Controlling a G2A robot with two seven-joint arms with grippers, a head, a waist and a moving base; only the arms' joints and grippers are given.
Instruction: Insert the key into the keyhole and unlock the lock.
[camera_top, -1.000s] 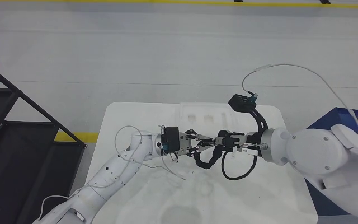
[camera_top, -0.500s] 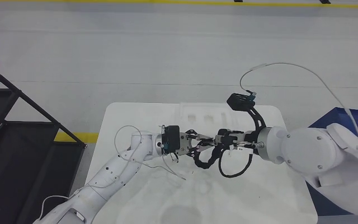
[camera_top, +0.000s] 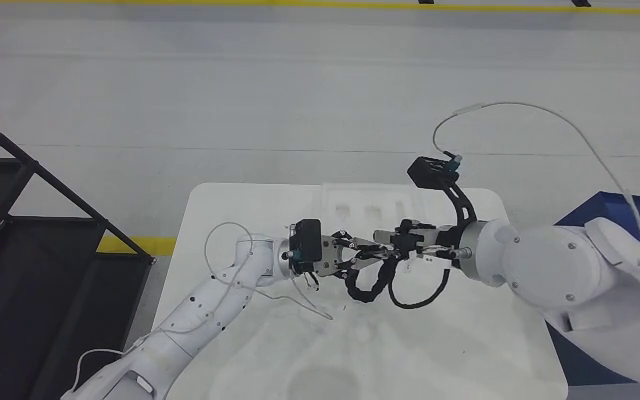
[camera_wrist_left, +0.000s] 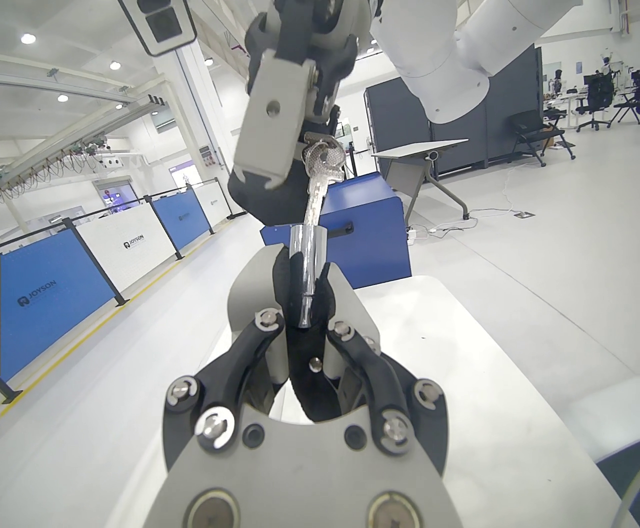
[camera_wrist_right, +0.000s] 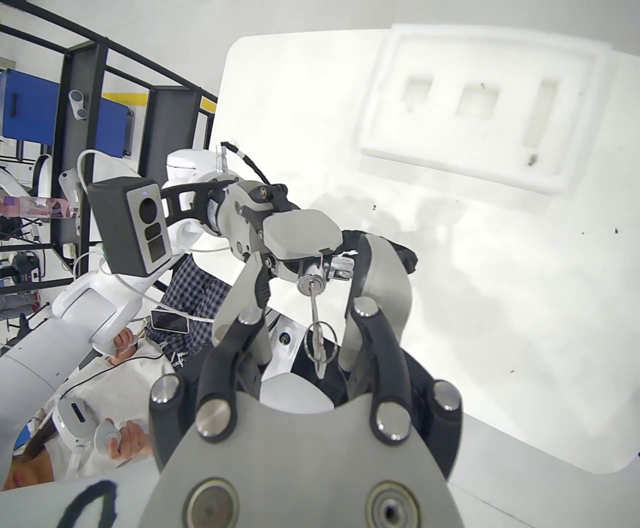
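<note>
The chrome cylinder lock (camera_wrist_left: 309, 250), with the flat silver key (camera_wrist_left: 320, 185) seated in it, is clamped in the left gripper (camera_wrist_left: 304, 282). The right gripper (camera_wrist_right: 310, 295), standing open around the key, should be closed squarely on the key's head before turning.

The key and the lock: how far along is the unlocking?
Done: the silver metal key is in the keyhole of the chrome cylinder lock, which the left gripper clamps. In hand: the right gripper straddles the key's head, jaws open. Left: grip the key, turn it, unlock; nothing shows the lock opened.
</note>
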